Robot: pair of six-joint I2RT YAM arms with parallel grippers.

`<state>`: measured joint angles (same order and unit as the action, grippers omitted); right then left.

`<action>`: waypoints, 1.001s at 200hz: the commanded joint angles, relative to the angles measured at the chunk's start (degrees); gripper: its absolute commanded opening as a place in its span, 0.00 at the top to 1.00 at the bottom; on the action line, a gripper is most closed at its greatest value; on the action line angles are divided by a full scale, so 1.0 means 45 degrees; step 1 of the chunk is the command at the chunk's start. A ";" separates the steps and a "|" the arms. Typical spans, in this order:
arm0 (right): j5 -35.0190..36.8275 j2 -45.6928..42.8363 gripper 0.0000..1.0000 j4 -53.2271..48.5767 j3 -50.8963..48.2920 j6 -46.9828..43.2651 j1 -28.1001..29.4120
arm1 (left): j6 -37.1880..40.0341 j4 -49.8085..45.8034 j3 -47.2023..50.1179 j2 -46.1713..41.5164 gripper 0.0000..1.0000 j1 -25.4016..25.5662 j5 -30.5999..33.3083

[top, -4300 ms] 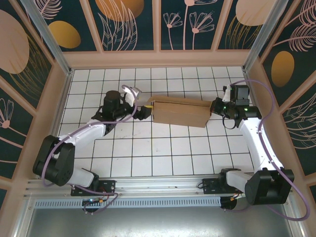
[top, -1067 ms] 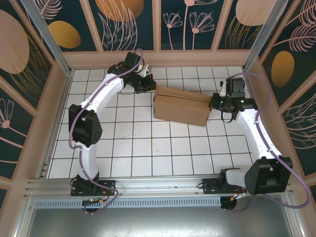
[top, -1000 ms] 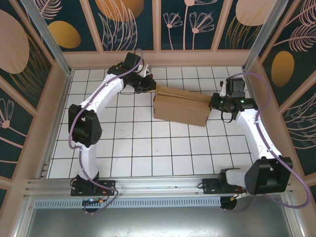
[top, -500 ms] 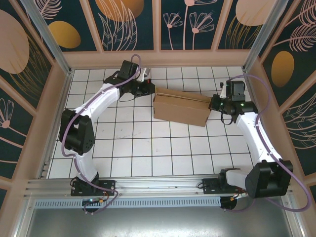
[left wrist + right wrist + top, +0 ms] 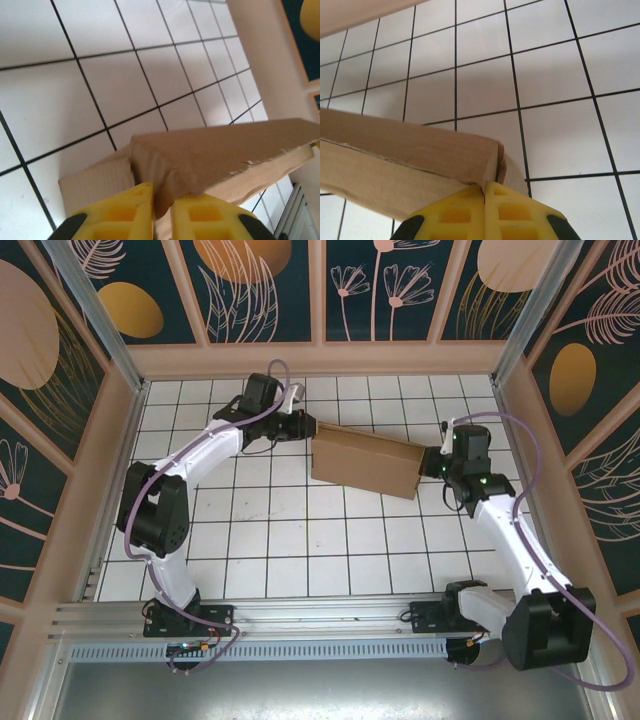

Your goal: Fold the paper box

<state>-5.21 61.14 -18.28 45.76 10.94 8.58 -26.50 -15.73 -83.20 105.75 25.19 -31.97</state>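
The paper box (image 5: 365, 460) is a long brown cardboard shape lying slantwise on the white tiles, left end farther back. At that left end my left gripper (image 5: 303, 426) is shut on it. In the left wrist view the box (image 5: 215, 150) has a bent corner that fills the narrow gap of the left gripper (image 5: 162, 202). My right gripper (image 5: 437, 462) is at the box's right end. The right wrist view has the right gripper (image 5: 484, 189) pressed shut on the end edge of the box (image 5: 405, 150).
Wooden walls (image 5: 320, 358) close in the tiled floor (image 5: 300, 540) at the back and both sides. A metal rail (image 5: 300, 615) carrying both arm bases runs along the near edge. Open tiles lie between the box and the rail.
The box's right end has stayed about where it was with the right gripper. The left arm's elbow has shifted while its gripper stays at the left end.
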 commanded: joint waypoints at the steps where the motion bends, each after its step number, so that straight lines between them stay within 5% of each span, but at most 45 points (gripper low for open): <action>1: 0.0609 -0.0455 1.00 0.0479 -0.1227 -0.0087 0.0380 | 0.0223 -0.0743 0.0686 0.0242 0.79 0.0224 -0.0071; 49: 0.0815 -0.0961 1.00 0.1469 -0.2021 -0.0349 0.0497 | 0.0338 0.0552 0.0969 -0.0647 0.48 0.0223 -0.0228; 78: 0.0732 -0.1270 1.00 0.2011 -0.2300 -0.0529 0.0555 | 0.0096 0.1764 0.1239 -0.1365 0.24 0.0223 -0.0173; 94: 0.0543 -0.1429 1.00 0.2326 -0.2496 -0.0632 0.0595 | -0.0327 0.2061 0.1284 -0.1489 0.02 0.0223 0.0126; 145: 0.0475 -0.1392 1.00 0.2592 -0.2795 -0.0844 0.0706 | -0.2071 0.2068 0.0799 -0.0830 0.03 0.0218 0.0419; 178: 0.0533 -0.1172 1.00 0.2562 -0.2602 -0.0867 0.0710 | -0.2100 0.1398 0.0788 -0.0348 0.22 0.0223 0.0576; 200: 0.0625 -0.1015 1.00 0.2518 -0.2502 -0.0908 0.0697 | -0.2153 0.1320 0.1330 -0.0251 0.25 0.0223 0.0648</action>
<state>-2.85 55.07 -4.58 34.87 7.75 11.16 -35.03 -8.01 -79.11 103.37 26.00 -29.89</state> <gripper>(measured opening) 0.040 0.766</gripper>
